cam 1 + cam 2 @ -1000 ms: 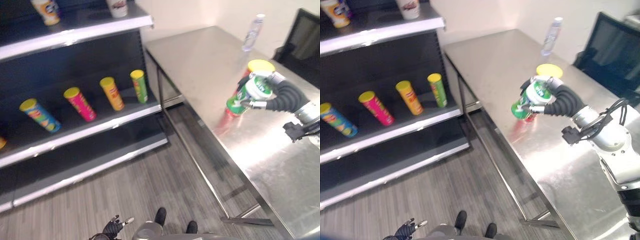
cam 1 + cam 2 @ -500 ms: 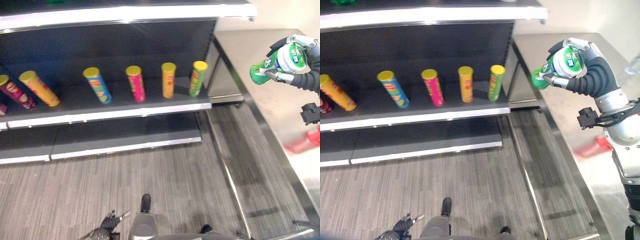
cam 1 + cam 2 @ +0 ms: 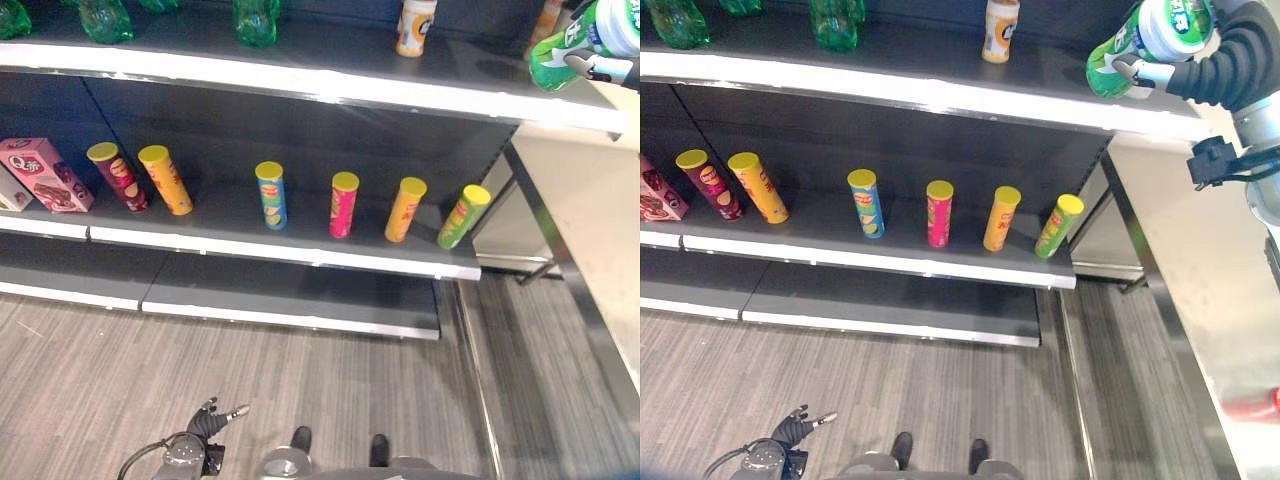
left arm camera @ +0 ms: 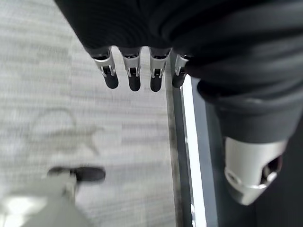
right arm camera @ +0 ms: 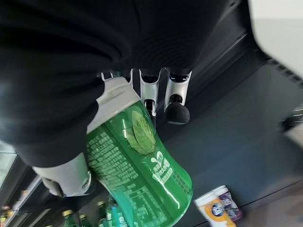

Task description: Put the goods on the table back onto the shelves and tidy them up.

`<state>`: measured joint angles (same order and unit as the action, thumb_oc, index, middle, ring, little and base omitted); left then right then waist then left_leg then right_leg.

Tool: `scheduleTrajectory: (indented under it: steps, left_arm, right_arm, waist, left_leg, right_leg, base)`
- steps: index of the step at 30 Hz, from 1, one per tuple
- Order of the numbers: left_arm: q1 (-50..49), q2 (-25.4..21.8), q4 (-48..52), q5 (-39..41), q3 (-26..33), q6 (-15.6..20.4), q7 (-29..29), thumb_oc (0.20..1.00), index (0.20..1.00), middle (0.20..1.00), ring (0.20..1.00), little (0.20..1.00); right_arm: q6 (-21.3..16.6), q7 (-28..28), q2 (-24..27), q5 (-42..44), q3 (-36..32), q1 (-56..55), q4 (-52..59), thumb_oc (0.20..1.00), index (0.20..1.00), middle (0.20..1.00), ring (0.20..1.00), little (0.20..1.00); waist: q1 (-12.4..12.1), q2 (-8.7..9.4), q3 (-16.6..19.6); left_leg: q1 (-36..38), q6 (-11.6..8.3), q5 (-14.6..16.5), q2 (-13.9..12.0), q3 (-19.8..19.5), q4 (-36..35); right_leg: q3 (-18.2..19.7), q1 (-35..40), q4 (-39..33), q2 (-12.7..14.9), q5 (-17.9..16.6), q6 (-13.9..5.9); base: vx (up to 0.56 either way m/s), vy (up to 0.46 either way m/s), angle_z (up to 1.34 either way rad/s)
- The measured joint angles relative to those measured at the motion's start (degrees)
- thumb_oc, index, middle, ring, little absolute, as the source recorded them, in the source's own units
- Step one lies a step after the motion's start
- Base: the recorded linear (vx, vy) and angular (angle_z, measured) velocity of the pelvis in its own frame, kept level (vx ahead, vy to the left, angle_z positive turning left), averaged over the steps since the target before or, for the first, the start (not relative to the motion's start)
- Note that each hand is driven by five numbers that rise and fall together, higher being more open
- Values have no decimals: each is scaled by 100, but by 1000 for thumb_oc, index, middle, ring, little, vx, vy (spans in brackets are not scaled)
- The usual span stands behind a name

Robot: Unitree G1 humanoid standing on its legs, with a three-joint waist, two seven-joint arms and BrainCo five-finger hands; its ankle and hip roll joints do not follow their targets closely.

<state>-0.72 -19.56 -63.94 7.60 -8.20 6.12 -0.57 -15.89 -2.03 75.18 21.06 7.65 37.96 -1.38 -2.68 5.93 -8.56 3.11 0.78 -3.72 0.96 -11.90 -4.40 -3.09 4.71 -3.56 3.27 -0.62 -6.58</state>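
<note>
The robot's right hand (image 3: 1200, 62) grasps a green canister (image 3: 1140, 40) around its middle, tilted above the right end of the top shelf (image 3: 940, 92); it looks rigid, light and smooth, so a mid-body hold suits, while the left hand (image 4: 137, 71) hangs with fingers released.

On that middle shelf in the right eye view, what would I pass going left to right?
Pink box → maroon can → orange can → blue can → pink can → orange-yellow can → green can.
</note>
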Motion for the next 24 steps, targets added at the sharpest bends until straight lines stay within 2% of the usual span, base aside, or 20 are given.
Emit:
scheduleTrajectory:
  steps: [1, 3, 6, 7, 8, 9, 12, 13, 14, 16, 17, 18, 19, 20, 21, 22, 24]
  left_arm:
    - [-7, 61, -9, 0, -94, -2, 38, 1000, 1000, 1000, 1000, 1000]
    - [-44, 141, -38, 5, -96, -11, 67, 1000, 1000, 1000, 1000, 1000]
    - [-76, 189, -23, 25, -93, -32, 80, 1000, 1000, 1000, 1000, 1000]
    - [-76, 189, -23, 25, -93, -32, 80, 1000, 1000, 1000, 1000, 1000]
    - [-53, 172, -105, 27, -92, -35, 75, 1000, 1000, 1000, 1000, 1000]
    - [-27, 152, -161, 27, -87, -42, 74, 1000, 1000, 1000, 1000, 1000]
    - [-41, 98, -145, 34, -85, -45, 75, 1000, 1000, 1000, 1000, 1000]
    - [-16, 64, -144, 39, -86, -45, 74, 1000, 1000, 1000, 1000, 1000]
    - [129, 29, -155, 48, -86, -44, 72, 1000, 1000, 1000, 1000, 1000]
    - [84, 19, -224, 88, -97, -48, 71, 1000, 1000, 1000, 1000, 1000]
    - [6, 11, -240, 137, -90, -81, 71, 1000, 1000, 1000, 1000, 1000]
    - [-73, -16, -231, 152, -85, -103, 73, 1000, 1000, 1000, 1000, 1000]
    - [-178, -48, -191, 177, -73, -101, 67, 1000, 1000, 1000, 1000, 1000]
    - [-260, -50, -188, 250, -62, -101, 59, 1000, 1000, 1000, 1000, 1000]
    - [-296, -33, -187, 251, -78, -98, 43, 1000, 1000, 1000, 1000, 1000]
    - [-332, 23, -185, 250, -86, -102, 18, 1000, 1000, 1000, 1000, 1000]
    - [-351, 49, -81, 250, -80, -93, -27, 1000, 1000, 1000, 1000, 1000]
  right_arm:
    - [32, 60, 235, 49, 334, 401, -220, 200, 200, 200, 200, 200]
    - [40, 98, 254, 227, 750, 1005, -557, 200, 200, 200, 200, 200]
    - [93, 225, 286, 655, 2271, 2483, -1221, 200, 200, 200, 200, 200]
    - [93, 225, 286, 655, 2271, 2483, -1221, 200, 200, 200, 200, 200]
    - [172, 294, 157, 887, 2794, 2968, -1442, 200, 200, 200, 200, 200]
    - [200, 347, 112, 1009, 3015, 3114, -1514, 200, 200, 200, 200, 200]
    - [222, 428, 12, 1132, 3326, 3318, -1656, 200, 200, 200, 200, 200]
    - [279, 445, -107, 1161, 3766, 3690, -1943, 200, 200, 200, 200, 200]
    - [372, 479, -160, 1162, 4007, 3903, -2225, 200, 200, 200, 200, 200]
    - [423, 488, -289, 1167, 4091, 3986, -2397, 200, 200, 200, 200, 200]
    - [475, 520, -474, 1163, 4569, 4369, -2573, 200, 200, 200, 200, 200]
    - [543, 575, -555, 1148, 4717, 4471, -2618, 200, 200, 200, 200, 200]
    - [555, 608, -678, 1068, 4623, 4438, -2712, 200, 200, 200, 200, 200]
    - [572, 605, -886, 895, 4370, 4312, -2868, 200, 200, 200, 200, 200]
    - [570, 576, -1081, 770, 4011, 4076, -2972, 200, 200, 200, 200, 200]
    - [705, 451, -1402, 519, 3846, 3963, -3210, 200, 200, 200, 200, 200]
    - [892, 363, -1631, 96, 3860, 3909, -3202, 200, 200, 200, 200, 200]
  waist:
    - [-70, 9, -7]
    - [-70, -10, -7]
    - [-65, 1, -9]
    - [-65, 1, -9]
    - [-86, 21, -7]
    - [-94, 45, -9]
    - [-172, 78, -23]
    - [-172, 112, -69]
    - [-227, 154, -160]
    - [-300, 12, -184]
    - [-323, -52, -192]
    - [-332, -51, -199]
    - [-332, -82, -199]
    - [-324, -146, -193]
    - [-298, -122, -104]
    - [-250, -199, -49]
    - [-239, -333, 5]
  left_leg:
    - [2, -94, 14, -37, -26, 37]
    - [17, -209, 38, -112, -28, 43]
    - [75, -315, 38, -193, -21, 42]
    - [75, -315, 38, -193, -21, 42]
    - [101, -330, 40, -192, -35, 59]
    - [80, -370, 67, -186, -34, 124]
    - [-155, -474, 124, -130, -117, 468]
    - [-403, -561, 172, -39, -130, 894]
    - [-654, -753, 186, 53, -55, 1341]
    - [-698, -987, 327, -69, 30, 1321]
    - [-642, -978, 450, -187, 269, 1108]
    - [-542, -850, 367, -206, 408, 838]
    - [-435, -545, 197, -178, 466, 571]
    - [-328, -411, 104, -136, 520, 298]
    - [-230, -312, 24, -107, 562, 113]
    - [-124, -253, -47, -46, 609, -23]
    - [-111, -192, -125, 30, 627, -59]
  right_leg:
    - [-79, 111, -161, -39, -110, 87]
    - [-104, 143, -161, -118, -132, 119]
    - [-211, 238, -162, -193, -111, 120]
    - [-211, 238, -162, -193, -111, 120]
    - [-245, 299, -163, -204, -41, 123]
    - [-262, 313, -173, -200, -34, 123]
    - [-390, 295, -163, -192, 19, 175]
    - [-401, 289, -182, -165, 73, 266]
    - [-418, 284, -194, -97, 81, 341]
    - [-527, 304, -187, -161, 81, 411]
    - [-472, 275, -187, -167, 69, 431]
    - [-387, 235, -184, -151, 39, 431]
    - [-382, 192, -188, -112, -12, 426]
    - [-367, 202, -187, -46, -37, 393]
    - [-395, 198, -187, -3, -46, 375]
    - [-384, 208, -189, 66, -36, 343]
    - [-374, 195, -187, 137, -138, 213]
  base:
    - [59, -49, 15]
    - [92, -41, 10]
    - [82, -63, 10]
    - [53, -93, 16]
    - [33, -100, 13]
    - [2, -80, 19]
    - [-46, -30, 23]
    - [1, 10, 43]
    - [57, 52, 56]
    - [86, 85, 34]
    - [77, 84, -17]
    - [88, 156, -29]
    - [89, 185, -23]
    - [122, 240, -9]
    - [92, 178, -6]
    - [64, 158, -3]
    - [3, 120, -6]
